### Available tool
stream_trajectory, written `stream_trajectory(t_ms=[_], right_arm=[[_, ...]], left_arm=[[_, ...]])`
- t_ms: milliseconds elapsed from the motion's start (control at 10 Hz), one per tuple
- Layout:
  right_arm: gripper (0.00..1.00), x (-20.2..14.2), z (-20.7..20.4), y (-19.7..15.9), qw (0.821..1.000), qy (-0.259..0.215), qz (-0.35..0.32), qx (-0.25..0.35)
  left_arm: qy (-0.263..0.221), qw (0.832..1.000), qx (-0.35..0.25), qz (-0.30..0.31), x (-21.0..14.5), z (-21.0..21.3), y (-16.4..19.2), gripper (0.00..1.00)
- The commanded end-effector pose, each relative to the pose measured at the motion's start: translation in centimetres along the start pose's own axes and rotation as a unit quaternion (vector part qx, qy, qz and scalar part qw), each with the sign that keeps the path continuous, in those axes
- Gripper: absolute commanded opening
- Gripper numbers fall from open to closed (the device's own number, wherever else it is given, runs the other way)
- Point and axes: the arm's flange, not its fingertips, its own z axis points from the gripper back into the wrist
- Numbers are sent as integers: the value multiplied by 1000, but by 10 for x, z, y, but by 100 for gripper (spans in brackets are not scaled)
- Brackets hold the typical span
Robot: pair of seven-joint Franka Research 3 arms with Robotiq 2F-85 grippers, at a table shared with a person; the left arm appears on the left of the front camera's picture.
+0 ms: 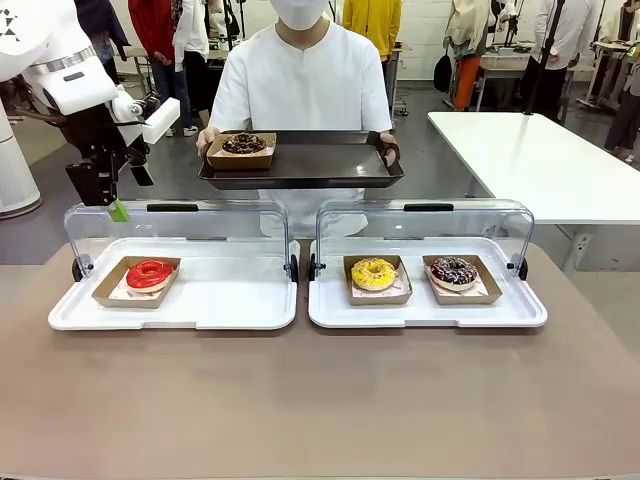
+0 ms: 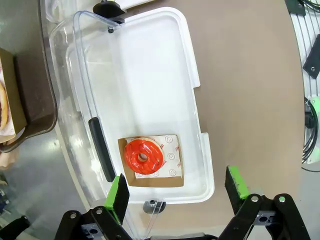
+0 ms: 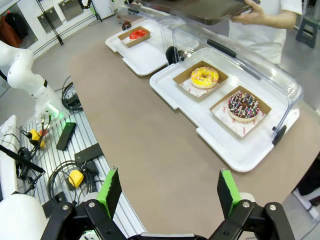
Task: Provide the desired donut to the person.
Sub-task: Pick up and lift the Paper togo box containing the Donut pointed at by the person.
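A person (image 1: 300, 80) in a white shirt stands at the far side of the table (image 1: 320, 400) and holds out a dark tray (image 1: 320, 160). One chocolate donut (image 1: 243, 144) sits on it in a little box.

On the table are two white cases with their clear lids swung up. The left case (image 1: 230, 300) has a red donut (image 1: 150, 273) in a brown paper box (image 1: 108, 290), near its left end. The right case (image 1: 420, 310) has a yellow donut (image 1: 374, 273) and a sprinkle donut (image 1: 454, 271), side by side.

The left gripper (image 2: 176, 190) hangs over the left case with its fingers spread wide and nothing between them. It looks down at the red donut, but I think the chocolate one on the tray is the one given, though I can't be sure. The right gripper (image 3: 168, 190) is spread wide too, holding nothing, high up over the near side of the table.

The red donut looks soft and light. Its shiny top would likely smear or dent if it got squeezed. The box looks thin but firmer, so I think the best place to pinch is one wall of the box, not the donut. The box may bend, and if it tips the donut could slide out, so it should be kept flat.
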Motion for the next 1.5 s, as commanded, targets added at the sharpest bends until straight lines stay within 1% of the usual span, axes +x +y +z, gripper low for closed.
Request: stream_trajectory(t_ms=[0, 100, 200, 300, 400, 500, 600, 700, 800, 900, 1100, 1300, 1400], right_arm=[[100, 2, -1, -1, 1000, -16, 6, 6], [100, 2, -1, -1, 1000, -16, 6, 6], [100, 2, -1, -1, 1000, -16, 6, 6], [100, 2, -1, -1, 1000, -16, 6, 6], [100, 2, -1, -1, 1000, -16, 6, 6], [100, 2, -1, -1, 1000, -16, 6, 6], [100, 2, -1, -1, 1000, -16, 6, 6], [100, 2, -1, -1, 1000, -16, 6, 6], [100, 2, -1, -1, 1000, -16, 6, 6], [100, 2, -1, -1, 1000, -16, 6, 6], [100, 2, -1, -1, 1000, -16, 6, 6], [100, 2, -1, -1, 1000, -16, 6, 6], [100, 2, -1, -1, 1000, -16, 6, 6]], left_arm=[[0, 1000, 0, 0, 0, 0, 0, 100], [-111, 992, -6, 55, -31, 16, 3, 100], [-169, 981, -13, 93, -50, 21, -13, 100], [-234, 961, -9, 149, -76, 27, -40, 100], [-305, 935, -9, 183, -103, 41, -52, 100], [-352, 920, -5, 175, -132, 55, -42, 100], [-391, 899, 9, 194, -150, 55, -66, 100], [-428, 882, 43, 190, -162, 41, -101, 100], [-460, 867, 72, 175, -181, 30, -107, 100], [-483, 854, 85, 173, -200, 18, -96, 100], [-485, 852, 108, 163, -211, -27, -114, 100], [-491, 850, 75, 176, -236, -47, -98, 100], [-491, 848, 71, 188, -242, -55, -101, 100]])
